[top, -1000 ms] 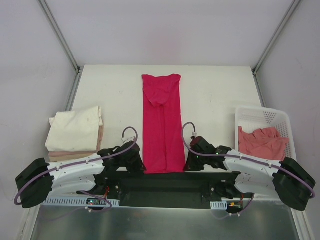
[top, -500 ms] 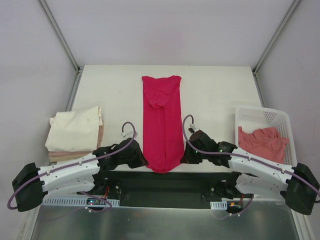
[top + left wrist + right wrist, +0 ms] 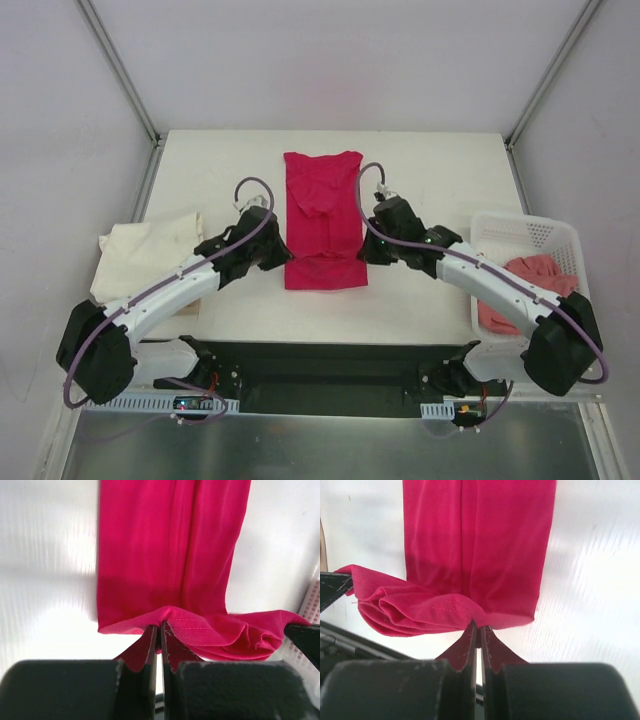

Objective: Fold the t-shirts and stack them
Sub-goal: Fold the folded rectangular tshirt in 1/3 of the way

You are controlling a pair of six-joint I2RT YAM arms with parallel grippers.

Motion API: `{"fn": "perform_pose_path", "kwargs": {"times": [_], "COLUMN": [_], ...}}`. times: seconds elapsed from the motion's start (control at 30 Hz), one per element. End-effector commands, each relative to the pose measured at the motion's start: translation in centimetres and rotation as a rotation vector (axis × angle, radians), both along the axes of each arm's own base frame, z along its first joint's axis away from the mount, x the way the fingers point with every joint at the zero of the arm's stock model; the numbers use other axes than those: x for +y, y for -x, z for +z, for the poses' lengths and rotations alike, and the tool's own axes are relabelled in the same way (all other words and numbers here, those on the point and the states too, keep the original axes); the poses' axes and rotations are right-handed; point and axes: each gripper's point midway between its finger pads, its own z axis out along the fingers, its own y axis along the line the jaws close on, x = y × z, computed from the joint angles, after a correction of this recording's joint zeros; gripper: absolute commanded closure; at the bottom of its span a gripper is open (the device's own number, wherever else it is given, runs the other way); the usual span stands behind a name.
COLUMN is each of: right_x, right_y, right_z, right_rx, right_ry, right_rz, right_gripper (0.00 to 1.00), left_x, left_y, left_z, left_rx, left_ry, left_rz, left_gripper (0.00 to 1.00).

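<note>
The crimson-pink t-shirt (image 3: 322,215) lies as a long strip down the middle of the table, its near part doubled over onto itself. My left gripper (image 3: 281,256) is shut on the left corner of its lifted hem, and my right gripper (image 3: 366,250) is shut on the right corner. In the left wrist view the fingertips (image 3: 160,626) pinch the stitched hem of the shirt (image 3: 170,555). In the right wrist view the fingertips (image 3: 478,626) pinch the same hem of the shirt (image 3: 480,545). The hem sags in folds between the two grippers.
A folded cream-white t-shirt (image 3: 140,255) lies at the left edge, partly under my left arm. A white mesh basket (image 3: 520,228) at the right holds a crumpled salmon-pink t-shirt (image 3: 535,270). The white table (image 3: 440,170) ends at metal rails on both sides.
Both grippers have lifted the shirt's near hem off the table's front edge and carried it away from the bases, folding the near part over. The arms have stretched out.
</note>
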Motion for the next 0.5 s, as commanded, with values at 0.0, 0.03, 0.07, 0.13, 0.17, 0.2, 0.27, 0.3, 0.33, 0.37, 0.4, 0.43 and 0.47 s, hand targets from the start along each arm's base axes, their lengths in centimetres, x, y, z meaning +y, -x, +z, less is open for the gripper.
{"fn": "perform_pose_path", "kwargs": {"times": [0.0,0.03,0.07,0.13,0.17,0.2,0.27,0.3,0.33,0.37,0.4,0.43,0.47], "right_x": [0.0,0.1,0.2,0.1,0.4,0.1,0.6,0.4,0.5,0.9,0.8,0.8,1.1], "right_y": [-4.3,-5.0,-5.6,-7.2,-7.5,-8.2,-9.4,-10.2,-10.7,-11.2,-11.8,-12.1,-12.4], "right_z": [2.5,1.9,2.0,1.8,1.8,1.6,1.3,1.1,0.2,0.5,0.3,-0.7,-0.7], "right_rx": [-0.068,-0.06,-0.061,-0.057,-0.047,-0.042,-0.023,-0.015,0.012,0.013,0.02,0.045,0.049], "right_ry": [0.007,0.022,0.021,0.032,0.021,0.023,0.014,0.008,0.01,-0.005,-0.009,-0.001,-0.012], "right_rz": [-0.004,0.004,0.004,-0.01,0.015,0.004,0.021,0.016,0.018,0.026,0.024,0.025,0.03], "right_gripper": [0.99,0.99,0.99,0.99,0.99,0.99,0.99,0.99,0.99,0.99,0.99,0.99,0.99], "left_x": [-0.4,-0.6,-0.6,-0.6,-0.6,-0.3,-0.7,-0.8,-0.7,-1.0,-1.1,-1.1,-1.2], "left_y": [-4.1,-5.1,-5.8,-7.4,-8.1,-8.9,-10.2,-10.6,-11.5,-11.7,-12.0,-12.5,-12.6], "left_z": [2.4,3.3,2.5,2.3,2.1,2.0,1.5,1.2,0.8,0.6,0.3,-0.3,-0.6], "left_rx": [-0.075,-0.095,-0.075,-0.062,-0.058,-0.053,-0.032,-0.022,-0.012,-0.001,0.006,0.021,0.03], "left_ry": [-0.016,-0.009,-0.019,-0.017,-0.016,-0.012,0.003,0.008,0.007,0.018,0.023,0.021,0.026], "left_rz": [-0.049,-0.057,-0.058,-0.064,-0.065,-0.056,-0.074,-0.08,-0.077,-0.092,-0.097,-0.097,-0.103], "left_gripper": [1.0,1.0,1.0,1.0,1.0,1.0,1.0,1.0,1.0,1.0,1.0,1.0,1.0]}}
